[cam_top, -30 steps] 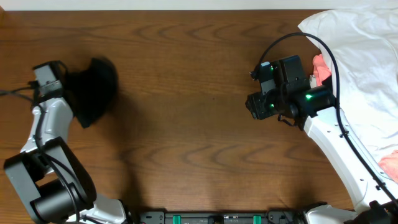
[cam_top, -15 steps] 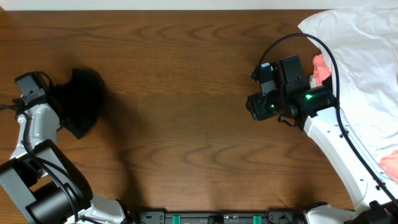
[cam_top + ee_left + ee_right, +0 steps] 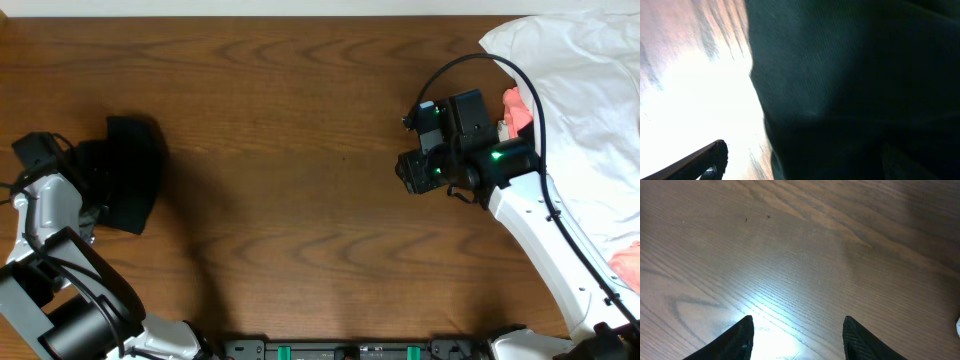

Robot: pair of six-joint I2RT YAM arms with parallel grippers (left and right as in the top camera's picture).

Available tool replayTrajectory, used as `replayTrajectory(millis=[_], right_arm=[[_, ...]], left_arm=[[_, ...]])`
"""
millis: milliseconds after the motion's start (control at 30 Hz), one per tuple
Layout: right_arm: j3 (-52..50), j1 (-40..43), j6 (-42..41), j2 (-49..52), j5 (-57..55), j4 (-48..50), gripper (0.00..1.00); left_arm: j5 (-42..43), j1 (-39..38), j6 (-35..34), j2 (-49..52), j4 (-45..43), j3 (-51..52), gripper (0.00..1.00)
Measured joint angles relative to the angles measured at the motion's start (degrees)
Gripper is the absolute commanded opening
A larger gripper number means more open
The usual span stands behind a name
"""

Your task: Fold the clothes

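The clothes are one black garment (image 3: 128,185), lying as a compact folded bundle on the wooden table (image 3: 300,120) at the far left. My left gripper (image 3: 90,185) is at the bundle's left edge. In the left wrist view the black fabric (image 3: 855,75) fills most of the frame. One finger (image 3: 715,154) shows at the lower left and the other is a dim shape low on the right, so the jaws stand wide open with cloth lying loose between them. My right gripper (image 3: 412,170) hovers open over bare wood at the right, its fingertips (image 3: 746,330) empty.
A large white garment (image 3: 580,70) is heaped at the back right corner. Coral-pink cloth (image 3: 515,108) shows beside the right wrist, and more coral-pink cloth (image 3: 625,262) lies at the right edge. The black bundle lies near the table's left edge.
The left arm has drawn back toward the near edge and slightly left, carrying the black bundle with it. Its jaws have opened and the bundle now lies flatter. The right arm has not moved.
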State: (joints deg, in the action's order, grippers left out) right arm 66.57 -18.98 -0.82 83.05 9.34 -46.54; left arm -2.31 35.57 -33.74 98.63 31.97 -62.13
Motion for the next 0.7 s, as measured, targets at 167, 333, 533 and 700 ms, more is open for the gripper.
replayTrajectory(millis=[167, 333, 533, 700], right_arm=[[0.0, 0.0, 0.0, 0.0, 0.0, 0.0, 0.55], [0.0, 0.0, 0.0, 0.0, 0.0, -0.1, 0.55], [0.0, 0.0, 0.0, 0.0, 0.0, -0.1, 0.55], [0.0, 0.0, 0.0, 0.0, 0.0, -0.2, 0.55]], left_arm=[[3.6, 0.0, 0.6, -4.5, -0.9, 0.0, 0.98], [19.5, -0.3, 9.6, -14.2, -9.4, -0.2, 0.95], [33.1, -1.7, 15.8, -17.3, -15.1, -1.0, 0.68], [36.0, -1.8, 17.4, -10.2, -16.3, -1.0, 0.65]])
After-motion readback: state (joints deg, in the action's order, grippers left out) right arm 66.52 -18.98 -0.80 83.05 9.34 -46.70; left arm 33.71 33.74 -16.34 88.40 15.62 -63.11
